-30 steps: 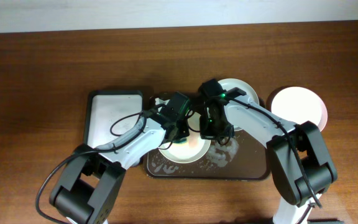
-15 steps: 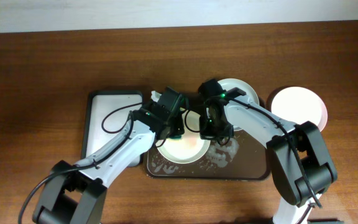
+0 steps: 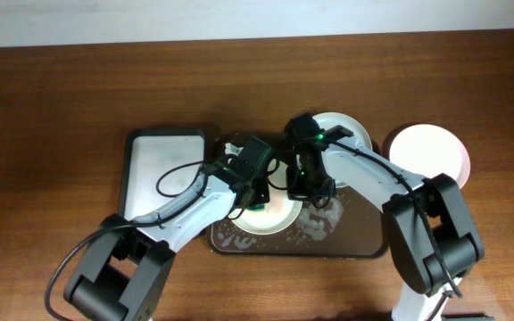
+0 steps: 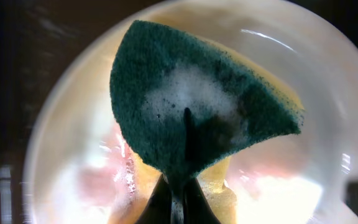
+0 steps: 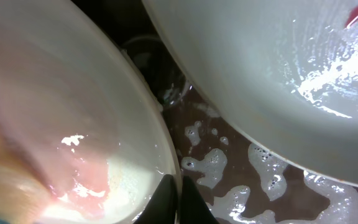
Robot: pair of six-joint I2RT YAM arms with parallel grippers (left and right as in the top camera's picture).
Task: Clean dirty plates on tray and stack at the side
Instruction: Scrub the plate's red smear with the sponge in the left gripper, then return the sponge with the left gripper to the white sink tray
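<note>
Plates first: one pale plate (image 3: 275, 217) lies on the soapy brown tray (image 3: 360, 239), its rim pinched tight by the right gripper (image 3: 306, 194). The left gripper (image 3: 255, 191) clamps a foamy green sponge (image 4: 191, 106) pressed onto its pink smear. A second plate (image 3: 339, 129) sits at the tray's far edge, and a third plate (image 3: 428, 153) rests on the table (image 3: 61, 107) beside it.
</note>
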